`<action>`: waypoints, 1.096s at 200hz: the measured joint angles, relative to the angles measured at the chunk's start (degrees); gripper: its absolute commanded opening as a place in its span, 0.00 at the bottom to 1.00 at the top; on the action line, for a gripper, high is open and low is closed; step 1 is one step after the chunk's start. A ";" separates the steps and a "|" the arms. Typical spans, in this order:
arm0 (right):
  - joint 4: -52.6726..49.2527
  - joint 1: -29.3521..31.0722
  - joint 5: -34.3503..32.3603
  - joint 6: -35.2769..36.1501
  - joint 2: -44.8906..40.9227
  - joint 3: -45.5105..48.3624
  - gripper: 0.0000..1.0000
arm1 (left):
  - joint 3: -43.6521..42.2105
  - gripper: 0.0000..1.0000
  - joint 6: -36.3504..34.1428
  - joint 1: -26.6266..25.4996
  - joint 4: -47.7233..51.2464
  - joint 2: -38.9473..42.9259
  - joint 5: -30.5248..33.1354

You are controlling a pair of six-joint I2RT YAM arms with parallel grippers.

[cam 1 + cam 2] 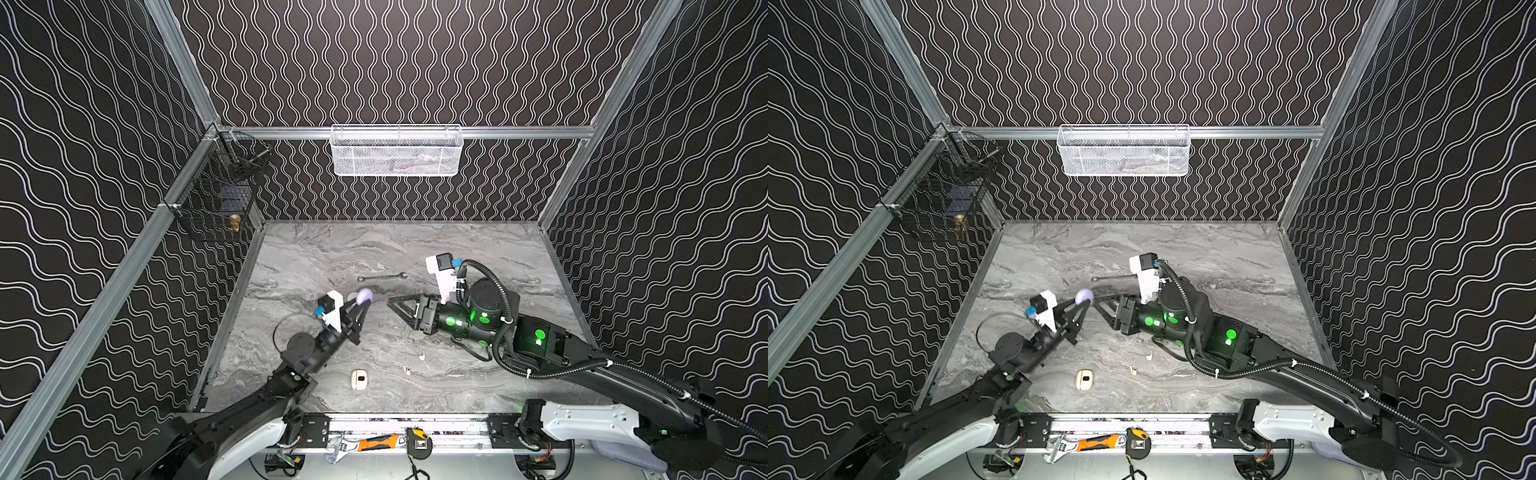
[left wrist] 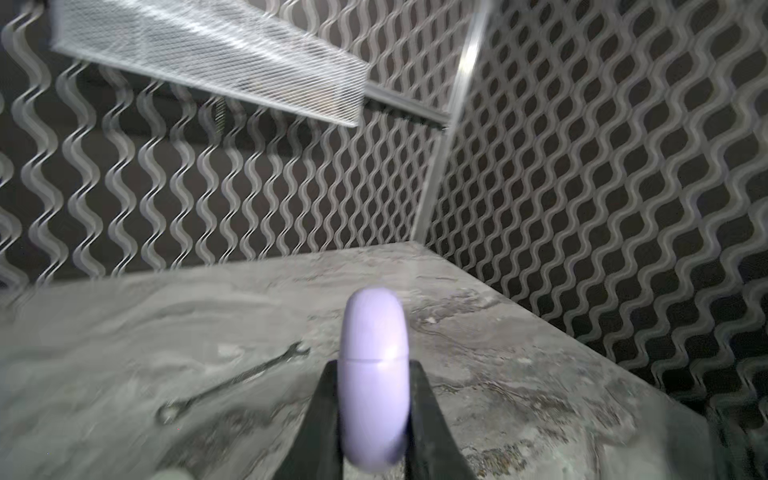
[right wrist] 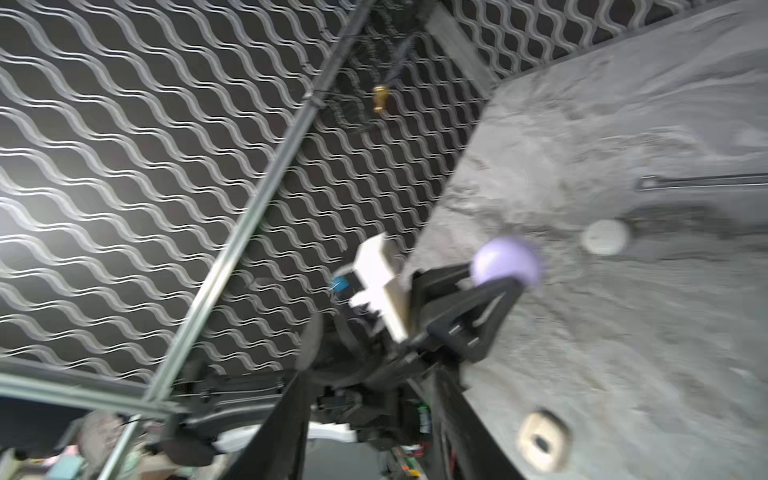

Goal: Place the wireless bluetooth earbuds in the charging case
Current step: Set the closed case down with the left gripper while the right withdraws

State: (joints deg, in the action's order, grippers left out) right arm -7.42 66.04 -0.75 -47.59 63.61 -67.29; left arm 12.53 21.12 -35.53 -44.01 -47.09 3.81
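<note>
Left gripper (image 2: pixel 372 368) around blurred lavender case (image 2: pixel 374 324), contents hidden

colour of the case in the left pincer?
Plain lavender. The case shows best in the left wrist view, clamped in the left pincer.

Lavender charging case (image 2: pixel 372 374): smooth rounded pill shape, lid shut with the seam line visible. It is pinched edge-on in the left hand (image 1: pixel 362 305) and held up off the worktop (image 1: pixel 478 249), left of centre in both top views. Cream charging case (image 1: pixel 359 379): small and rounded, lying flat near the front edge with a dark oval mark on top, nothing touching it. White earbud (image 1: pixel 422 355) and second white earbud (image 1: pixel 406 369): loose on the worktop right of the cream case, not touching each other. Both are too small to tell their orientation.
</note>
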 measured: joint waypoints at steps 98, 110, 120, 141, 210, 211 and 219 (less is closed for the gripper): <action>4.13 -5.25 -2.49 -1.05 -5.29 4.20 0.65 | 7.23 0.00 14.93 15.37 32.30 -17.16 -4.28; 4.37 -5.53 -1.77 -1.29 -5.77 5.07 0.66 | 7.28 0.00 14.95 17.03 31.74 -19.19 -5.88; 4.92 -6.34 -0.66 -1.62 -6.78 6.97 0.68 | 7.67 0.00 14.95 18.47 30.84 -21.64 -8.07; 5.68 -7.61 -0.48 -2.34 -7.76 10.08 0.67 | 8.92 0.00 15.13 21.51 29.00 -27.78 -10.93; 2.27 -8.52 1.44 -2.51 -5.44 4.55 0.69 | 14.56 0.00 17.03 25.44 15.13 -44.19 -17.68; 2.29 -8.52 1.46 -2.49 -5.66 4.66 0.69 | 14.64 0.00 17.07 25.44 15.02 -44.35 -17.70; 2.29 -8.68 1.33 -2.36 -7.08 5.35 0.71 | 15.67 0.06 17.66 25.55 13.79 -46.01 -17.86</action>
State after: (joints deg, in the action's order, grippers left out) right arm -5.13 57.36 0.58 -49.95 56.53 -61.93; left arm 28.21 38.79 -9.98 -30.22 -93.10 -14.04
